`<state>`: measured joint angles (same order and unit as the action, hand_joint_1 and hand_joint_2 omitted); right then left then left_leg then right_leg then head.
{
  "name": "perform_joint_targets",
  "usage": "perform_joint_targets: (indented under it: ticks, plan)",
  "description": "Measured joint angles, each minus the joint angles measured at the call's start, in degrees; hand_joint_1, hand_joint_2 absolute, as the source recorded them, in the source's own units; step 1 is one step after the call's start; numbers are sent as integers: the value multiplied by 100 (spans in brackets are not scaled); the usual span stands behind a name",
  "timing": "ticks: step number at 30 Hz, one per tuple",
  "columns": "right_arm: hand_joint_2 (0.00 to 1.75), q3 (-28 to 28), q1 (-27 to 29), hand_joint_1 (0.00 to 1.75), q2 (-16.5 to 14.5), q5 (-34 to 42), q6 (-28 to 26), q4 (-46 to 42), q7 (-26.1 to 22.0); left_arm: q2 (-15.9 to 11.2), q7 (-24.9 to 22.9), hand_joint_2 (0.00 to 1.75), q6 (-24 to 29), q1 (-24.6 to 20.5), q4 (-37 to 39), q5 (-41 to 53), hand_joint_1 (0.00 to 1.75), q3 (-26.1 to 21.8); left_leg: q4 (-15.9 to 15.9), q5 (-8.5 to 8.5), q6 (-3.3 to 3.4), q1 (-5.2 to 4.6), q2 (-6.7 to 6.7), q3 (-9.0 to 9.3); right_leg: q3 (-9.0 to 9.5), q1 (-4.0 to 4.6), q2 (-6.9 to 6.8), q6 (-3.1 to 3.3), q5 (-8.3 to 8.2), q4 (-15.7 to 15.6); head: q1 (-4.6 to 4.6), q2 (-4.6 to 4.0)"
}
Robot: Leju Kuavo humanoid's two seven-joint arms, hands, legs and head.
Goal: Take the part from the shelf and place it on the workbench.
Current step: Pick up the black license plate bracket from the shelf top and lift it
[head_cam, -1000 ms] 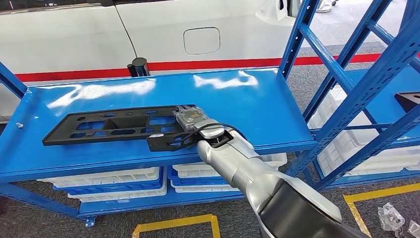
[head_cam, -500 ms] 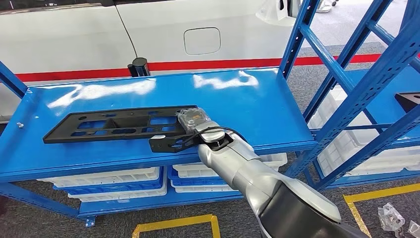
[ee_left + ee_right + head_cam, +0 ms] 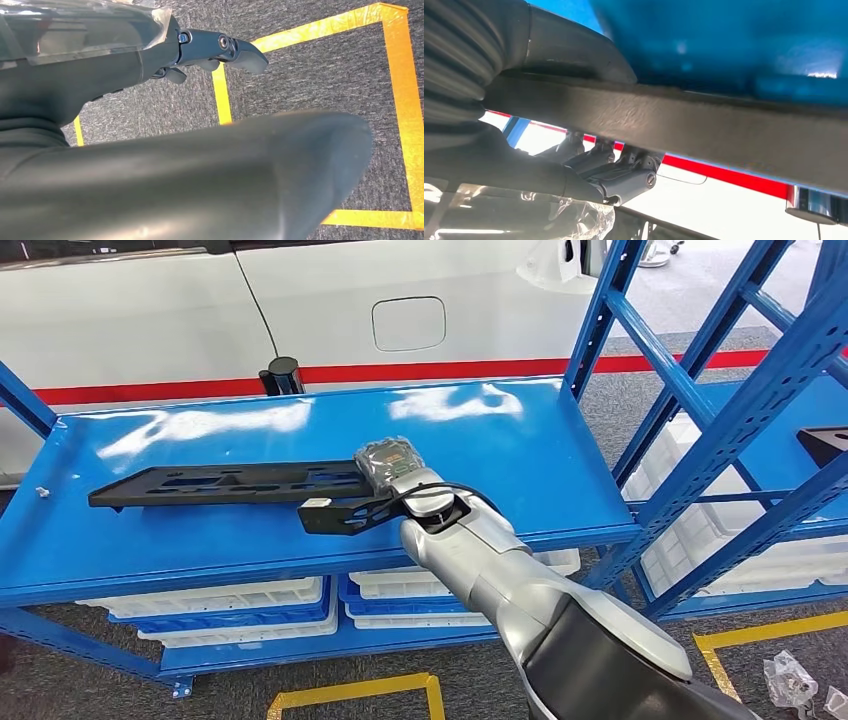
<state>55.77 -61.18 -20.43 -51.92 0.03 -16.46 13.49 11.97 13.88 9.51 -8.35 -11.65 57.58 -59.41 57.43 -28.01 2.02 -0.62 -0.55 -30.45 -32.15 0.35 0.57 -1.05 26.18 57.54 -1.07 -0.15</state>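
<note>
— One item on the list: the long black part (image 3: 225, 484), a flat frame with cut-out windows. Where is it?

— On the top blue shelf (image 3: 520, 455). My right hand (image 3: 392, 468) holds its near-right end; the far end looks tipped up a little, though I cannot tell if it touches the shelf.

— Handling?

— Judged stiff, moulded, fairly light, but long. Held at one end it will lever against my fingers and want to sag or swing. A hold nearer the middle would balance better.

— Edges and room?

— Shelf lip in front, blue uprights (image 3: 598, 318) to my right, white car panel (image 3: 300, 300) behind. Open room lies straight toward me.

— The other hand?

— My left hand (image 3: 215, 47) hangs over carpet and yellow floor tape (image 3: 400, 100), fingers loosely apart, holding nothing.
</note>
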Motion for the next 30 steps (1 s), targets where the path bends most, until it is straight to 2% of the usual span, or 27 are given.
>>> perform_joint_targets:
  ticks: [21,24,28,30]
  plan:
    - [175,-37,-36,175,-3,-122,-156,15,-41,15,212,0,124,0,0,-25,0,0,0,-2,-2,0,0,21,20,0,0,1,1,-1,-1,0]
    - [175,-84,-11,175,-1,-65,-378,17,-126,16,254,0,58,0,0,-55,0,0,0,-2,-2,0,1,21,19,0,0,1,1,0,1,0]
    - [175,-447,95,175,42,275,-1287,23,-689,21,311,175,10,1,0,-74,0,0,0,-1,-1,0,3,12,12,0,0,0,-1,0,1,0]
    - [175,-695,151,175,68,447,-1724,16,-1007,23,340,175,21,3,0,-92,0,0,1,0,-1,0,2,3,5,0,0,0,-2,1,1,0]
